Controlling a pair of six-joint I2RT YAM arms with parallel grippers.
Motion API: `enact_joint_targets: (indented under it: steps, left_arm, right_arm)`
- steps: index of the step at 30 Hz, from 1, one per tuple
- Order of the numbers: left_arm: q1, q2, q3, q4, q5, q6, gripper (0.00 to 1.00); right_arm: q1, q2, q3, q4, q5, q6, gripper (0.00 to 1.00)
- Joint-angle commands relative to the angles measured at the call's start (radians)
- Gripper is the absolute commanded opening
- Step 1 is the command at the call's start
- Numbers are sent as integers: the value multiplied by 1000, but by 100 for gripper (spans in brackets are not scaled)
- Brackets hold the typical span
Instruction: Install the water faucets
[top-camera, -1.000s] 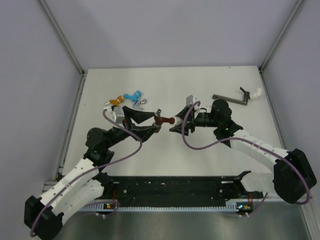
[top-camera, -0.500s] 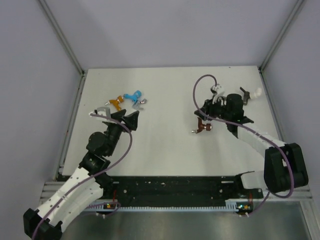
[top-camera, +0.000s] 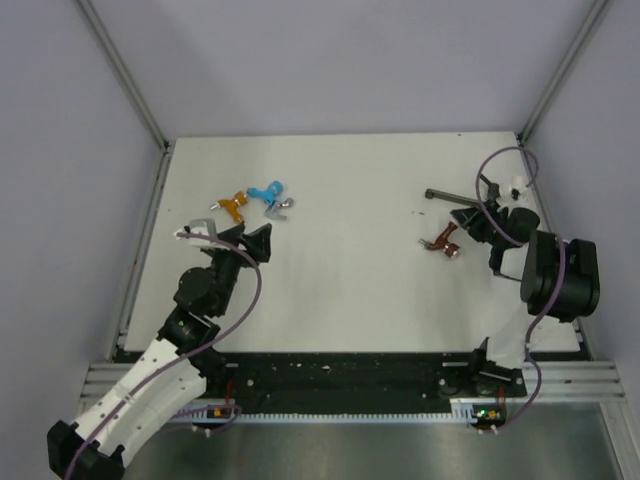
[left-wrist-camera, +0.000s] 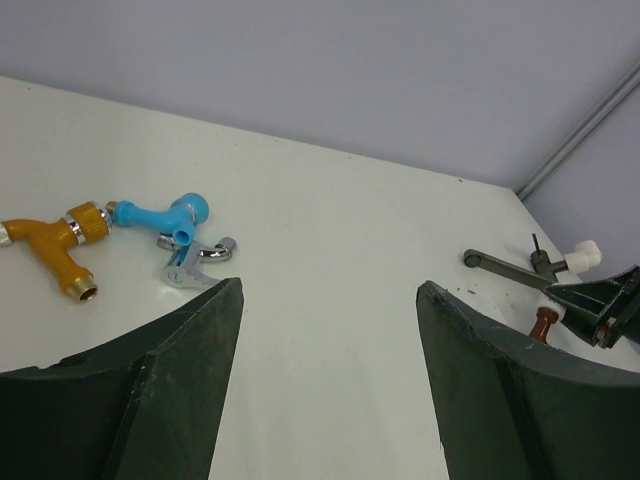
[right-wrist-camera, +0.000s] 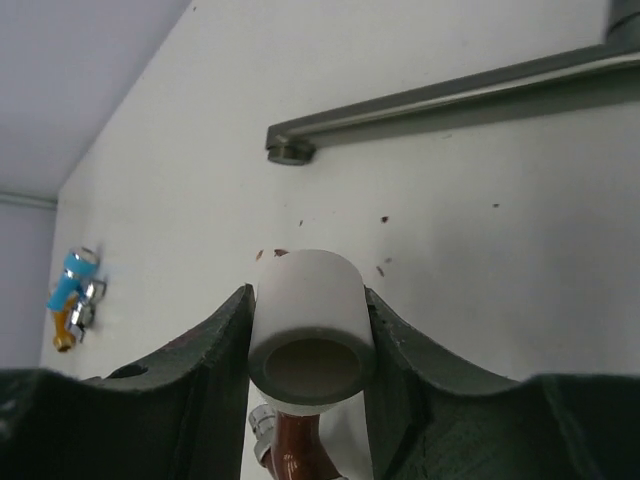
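The right gripper (right-wrist-camera: 308, 330) clamps the white fitting (right-wrist-camera: 305, 290) carrying the red-brown faucet (right-wrist-camera: 295, 445) near the grey bar (right-wrist-camera: 450, 95), likely to lay it on the table. The left gripper (left-wrist-camera: 330, 290), far from the bar, stands open and empty.

**tapfan:** what's the right gripper (right-wrist-camera: 308, 312) got?

**yamguy:** jaws pinched on a white fitting (right-wrist-camera: 305, 285), hollow end toward the wrist, red-brown faucet (right-wrist-camera: 297, 448) right under it. Grey metal bar (right-wrist-camera: 450, 95) lies out ahead, with the blue faucet (right-wrist-camera: 70, 280) and orange faucet (right-wrist-camera: 65, 330) way off left.
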Motion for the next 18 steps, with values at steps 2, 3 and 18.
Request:
enact_joint_targets:
  steps: [2,3,18]
  left_arm:
    - [7,-24,35,-79,-102,-75,78]
    - [7,-25,43,-105,-121,-92,80]
    - [157,65,229,-453,19,-255,99]
  right_arm:
    - [-127,172,-22,427,-64,270,53]
    - [-141,185,-25,463,-92,298,98]
    - [-158,-364,56,-418,262,-208,99]
